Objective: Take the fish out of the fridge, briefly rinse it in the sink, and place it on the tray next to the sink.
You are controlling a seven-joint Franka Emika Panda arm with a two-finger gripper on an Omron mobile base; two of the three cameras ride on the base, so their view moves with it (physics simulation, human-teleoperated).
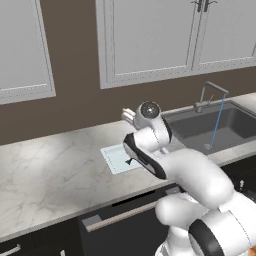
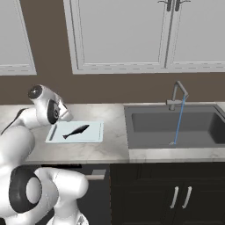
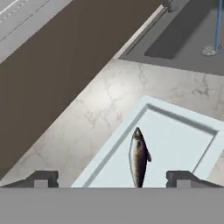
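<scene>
While the two-finger gripper [image 3: 112,178] stands spread wide above it, the small dark grey fish [image 3: 138,157] lies on the pale rectangular tray [image 3: 183,144], left of the dark steel sink [image 2: 176,125].

The dark, slim fish [image 2: 76,130] lies flat at the centre of the pale tray [image 2: 96,137], left of middle in the right base view. The tray sits just left of the dark grey sink [image 2: 176,127], where a blue stream runs.
</scene>
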